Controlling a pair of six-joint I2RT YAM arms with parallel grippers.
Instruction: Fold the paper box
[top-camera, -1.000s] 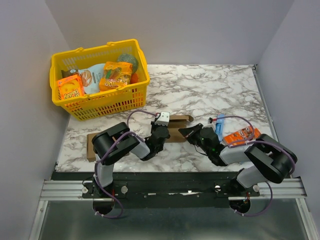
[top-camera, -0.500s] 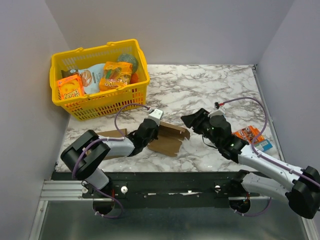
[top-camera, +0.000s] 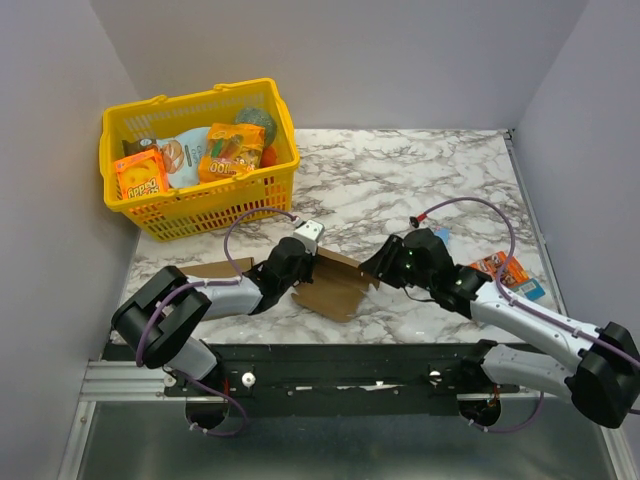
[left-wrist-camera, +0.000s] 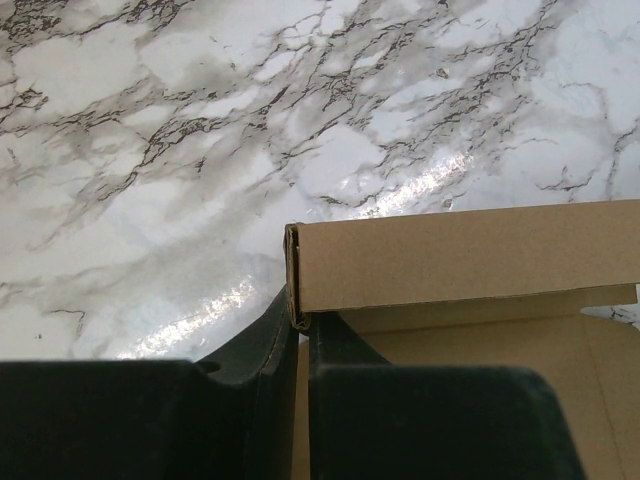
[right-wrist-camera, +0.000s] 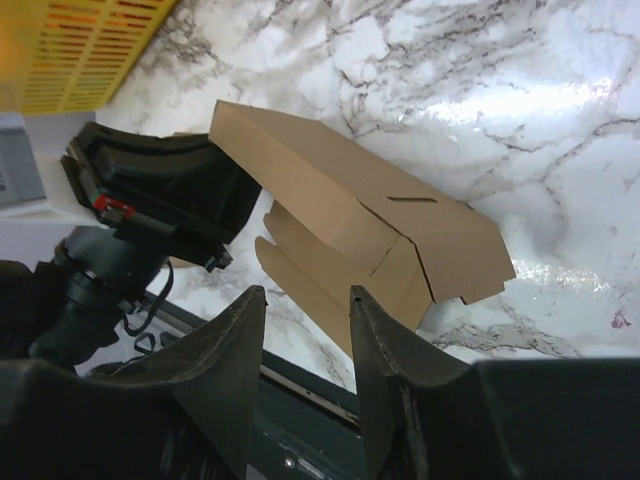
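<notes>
The paper box (top-camera: 332, 284) is a brown creased cardboard piece, partly folded and tilted up off the marble table near the front middle. My left gripper (top-camera: 297, 270) is shut on its left wall; in the left wrist view the fingertips (left-wrist-camera: 300, 312) pinch the cardboard edge of the box (left-wrist-camera: 460, 255). My right gripper (top-camera: 374, 267) is open at the box's right end. In the right wrist view its fingers (right-wrist-camera: 305, 292) stand apart with nothing between them, just in front of the box (right-wrist-camera: 350, 215) and its loose flaps.
A yellow basket (top-camera: 195, 98) full of snack packs stands at the back left. A flat brown cardboard rectangle (top-camera: 215, 268) lies behind the left arm. An orange packet (top-camera: 500, 268) and a blue item (top-camera: 530, 291) lie at the right. The dark front rail (top-camera: 350, 352) runs close below the box.
The left gripper has carried the box a little forward and tilted it up. The right gripper has opened and risen beside the box's right end.
</notes>
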